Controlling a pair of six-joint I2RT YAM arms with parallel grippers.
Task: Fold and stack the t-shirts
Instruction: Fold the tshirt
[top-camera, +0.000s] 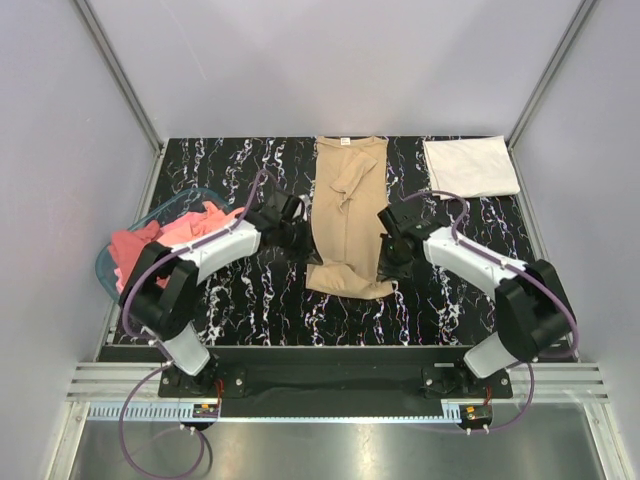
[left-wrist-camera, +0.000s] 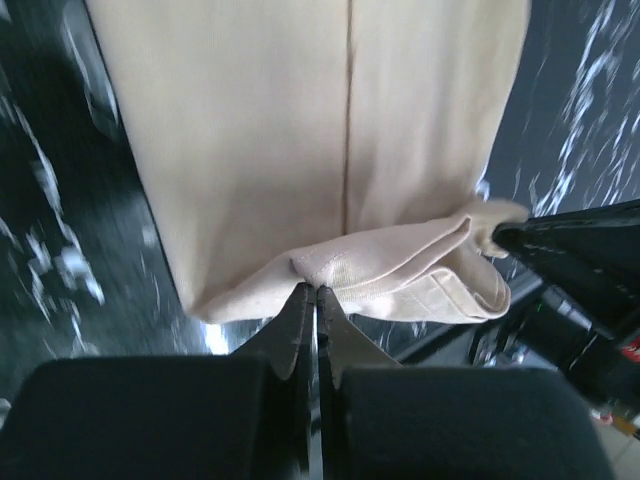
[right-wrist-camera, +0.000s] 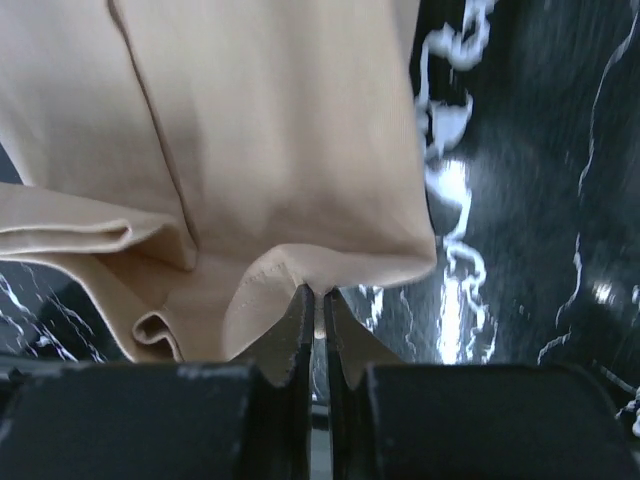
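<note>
L hand (left-wrist-camera: 316, 292), R hand (right-wrist-camera: 318, 293) — each clamped tight on tan tee (top-camera: 345, 200) edge, cloth lying ahead.

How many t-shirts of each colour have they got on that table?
Tan t-shirt: 1
White t-shirt: 1
Pink t-shirts: at least 2, two shades heaped in the blue basket; the exact number is hidden
Total: at least 4 t-shirts

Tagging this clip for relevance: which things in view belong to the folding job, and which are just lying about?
Job: tan t-shirt, pinched by left gripper and right gripper; white t-shirt, folded; pink t-shirts.
Lying about: blue basket holding the pink ones.
</note>
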